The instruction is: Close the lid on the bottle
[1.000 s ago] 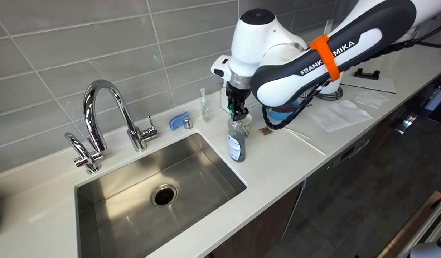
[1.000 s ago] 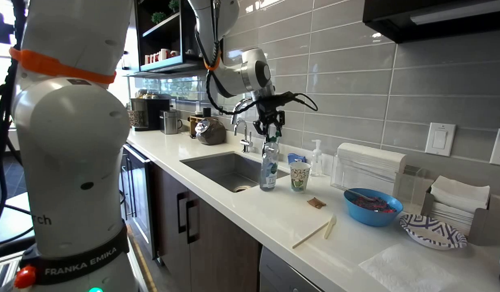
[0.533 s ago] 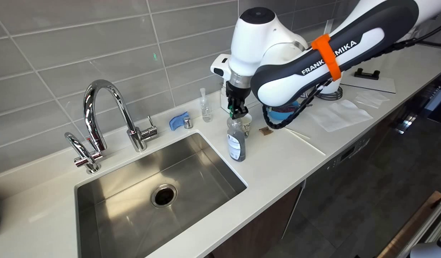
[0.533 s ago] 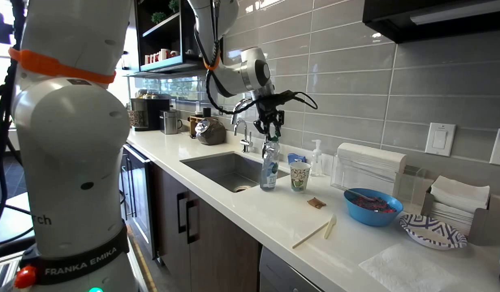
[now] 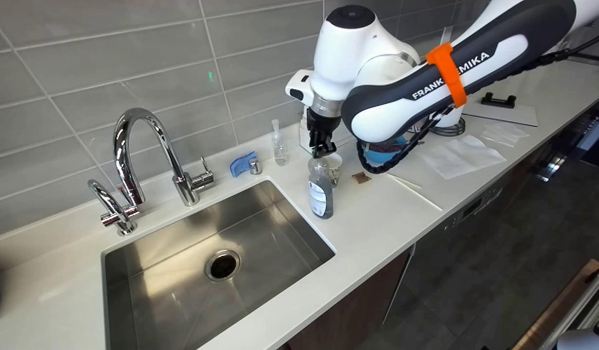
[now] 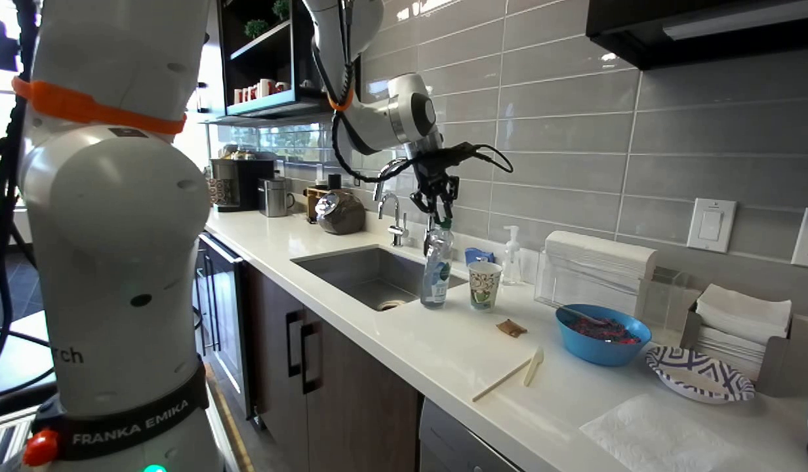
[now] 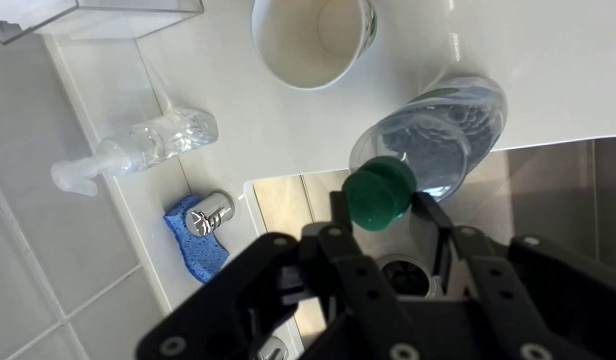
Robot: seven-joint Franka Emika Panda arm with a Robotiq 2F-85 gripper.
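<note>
The bottle (image 6: pixel 437 272) stands on the counter beside the sink, tilted slightly. It also shows in an exterior view (image 5: pixel 321 194). It is clear, with bluish liquid and a label. Its green-teal lid (image 7: pixel 373 202) is on top, seen from above in the wrist view. Whether the lid is fully closed I cannot tell. My gripper (image 7: pixel 380 200) points down over the bottle with its jaws partly apart and the lid between the fingertips. One fingertip appears to touch the lid's edge; a narrow gap shows on the opposite side. The fingers partly hide the lid in both exterior views.
A paper cup (image 6: pixel 484 285) stands close beside the bottle. A slim clear pump container (image 7: pixel 153 140), a blue sponge (image 7: pixel 203 245) and a chrome knob (image 7: pixel 210 212) are near the wall. The sink (image 5: pixel 221 301) and faucet (image 5: pixel 134 146) lie beside. A blue bowl (image 6: pixel 601 351) stands farther along.
My gripper has risen a little, so its fingertips are higher on the lid. The bottle's top has leaned slightly, towards the cup in an exterior view; its base stays on the counter.
</note>
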